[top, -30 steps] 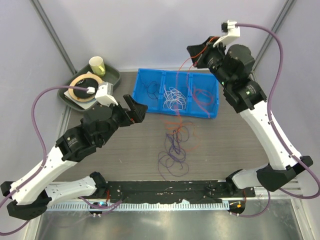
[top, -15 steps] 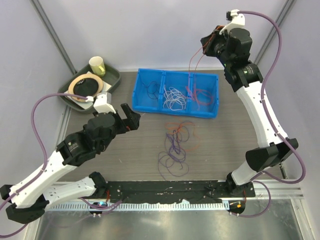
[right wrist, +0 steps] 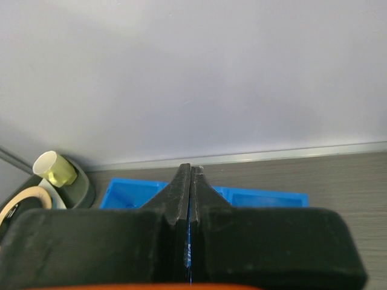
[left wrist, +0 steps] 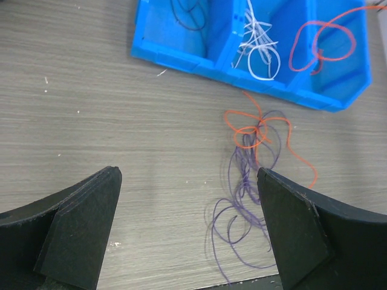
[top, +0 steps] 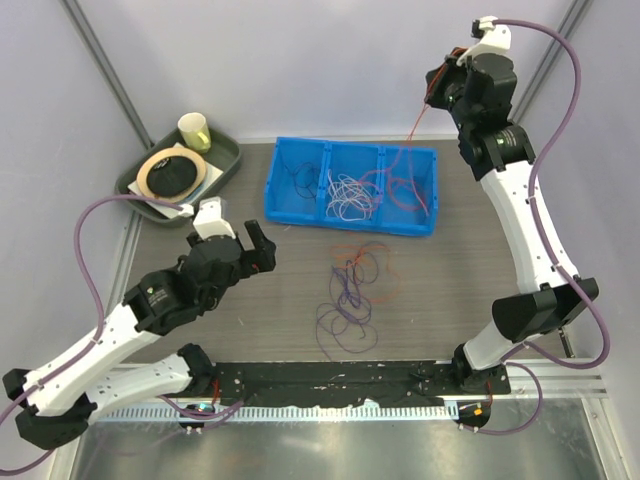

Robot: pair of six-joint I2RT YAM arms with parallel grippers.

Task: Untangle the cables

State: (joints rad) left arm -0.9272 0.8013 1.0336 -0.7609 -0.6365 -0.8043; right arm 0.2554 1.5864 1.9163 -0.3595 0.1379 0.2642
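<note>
A tangle of dark purple cables (top: 348, 300) (left wrist: 247, 181) and orange-red cables (top: 368, 262) (left wrist: 257, 128) lies on the table in front of the blue bin (top: 272, 190) (left wrist: 338, 101). White cables (top: 347, 195) (left wrist: 260, 48) fill the bin's middle compartment. My right gripper (top: 436, 86) (right wrist: 190, 170) is high above the bin's back right corner, shut on an orange-red cable (top: 418, 128). That cable hangs down into the right compartment. My left gripper (top: 261, 250) (left wrist: 187, 175) hovers open left of the tangle, with nothing between its fingers.
A dark cable (top: 298, 180) lies in the bin's left compartment. At the back left stands a green tray (top: 228, 152) holding a yellow cup (top: 195, 130) (right wrist: 55, 169) and a tape roll (top: 172, 170). Mauve hoses loop beside both arms.
My right gripper has swung right, carrying the orange-red cable, whose lower end hangs in the bin's right compartment. My left gripper has drawn back towards me.
</note>
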